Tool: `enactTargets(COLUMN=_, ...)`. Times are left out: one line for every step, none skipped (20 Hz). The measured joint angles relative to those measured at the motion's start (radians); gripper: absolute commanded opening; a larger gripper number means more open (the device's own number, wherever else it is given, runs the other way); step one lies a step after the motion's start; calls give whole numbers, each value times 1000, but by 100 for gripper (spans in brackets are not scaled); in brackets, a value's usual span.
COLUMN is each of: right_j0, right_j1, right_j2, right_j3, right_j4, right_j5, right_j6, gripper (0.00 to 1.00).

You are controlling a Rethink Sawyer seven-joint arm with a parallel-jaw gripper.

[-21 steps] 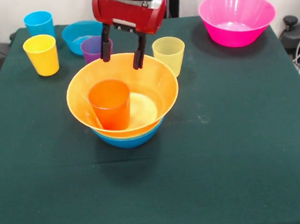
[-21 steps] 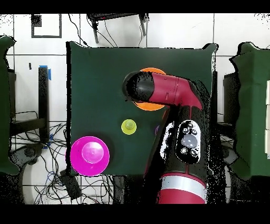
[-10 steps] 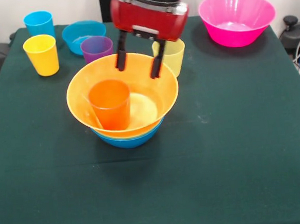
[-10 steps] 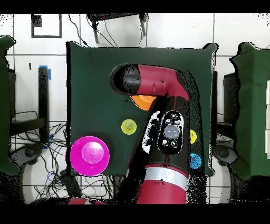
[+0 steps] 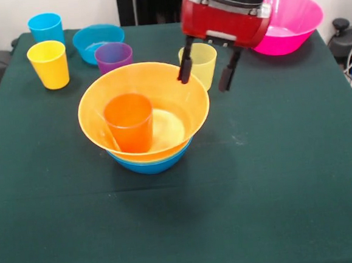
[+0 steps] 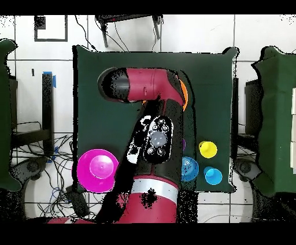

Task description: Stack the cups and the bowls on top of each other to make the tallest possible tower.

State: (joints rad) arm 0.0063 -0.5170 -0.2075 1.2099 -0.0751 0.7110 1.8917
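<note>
Since the earlier frames the gripper (image 5: pixel 206 76) has swung from above the far rim of the orange-yellow bowl (image 5: pixel 160 87) toward the pale cup (image 5: pixel 199 63) and now hangs high above the table in front of it, jaws spread wide and holding nothing. Nothing else has shifted. That bowl sits nested in a blue bowl (image 5: pixel 148 163), with the orange cup (image 5: pixel 129 122) standing upright inside it. Behind this pile stand the purple cup (image 5: pixel 113 56), a small blue bowl (image 5: pixel 94 41), the yellow cup (image 5: pixel 49 64) and the blue cup (image 5: pixel 45 27). A pink bowl (image 5: pixel 289 22) sits at the far corner, partly behind the arm (image 6: pixel 151 133), on the green table (image 5: pixel 277 178).
</note>
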Motion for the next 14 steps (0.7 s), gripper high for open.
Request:
enactTargets(right_j0=3, right_j1=-1, right_j2=0, right_j3=-5, right_j4=3, right_j5=19, right_j6=0, gripper=100)
enactTargets(right_j0=4, right_j1=-2, right_j2=0, right_j3=-8, right_j4=5, right_j5=30, right_j6=0, gripper=100)
enactTargets(right_j0=5, right_j1=-3, right_j2=0, right_j3=-12, right_j4=8, right_j5=48, right_j6=0, gripper=100)
enactTargets(right_j0=4, right_j1=-3, right_j2=-1, right_j3=-15, right_j4=10, right_j5=58, right_j6=0, gripper=100)
enactTargets(right_j0=2, right_j1=-5, right_j2=-2, right_j3=-26, right_j4=17, right_j5=91, right_j6=0, gripper=100)
enactTargets(right_j0=1, right_j1=-5, right_j2=-2, right_j3=-30, right_j4=19, right_j5=100, right_j6=0, gripper=100)
enactTargets(right_j0=0, right_j1=-6, right_j2=-1, right_j3=-35, right_j4=21, right_j5=108, right_j6=0, gripper=100)
enactTargets(right_j0=-4, right_j1=-6, right_j2=-2, right_j3=-44, right_j4=24, right_j5=122, right_j6=0, gripper=100)
enactTargets(right_j0=-8, right_j1=-6, right_j2=-1, right_j3=-51, right_j4=28, right_j5=129, right_j6=0, gripper=100)
enactTargets(right_j0=-14, right_j1=-5, right_j2=-1, right_j3=-58, right_j4=32, right_j5=133, right_j6=0, gripper=100)
enactTargets(right_j0=-23, right_j1=-5, right_j2=-1, right_j3=-68, right_j4=38, right_j5=132, right_j6=0, gripper=100)
enactTargets(right_j0=-29, right_j1=-5, right_j2=-1, right_j3=-72, right_j4=40, right_j5=133, right_j6=0, gripper=100)
enactTargets(right_j0=-37, right_j1=-5, right_j2=-1, right_j3=-76, right_j4=43, right_j5=133, right_j6=0, gripper=100)
enactTargets(right_j0=-43, right_j1=-5, right_j2=-1, right_j3=-79, right_j4=46, right_j5=133, right_j6=0, gripper=100)
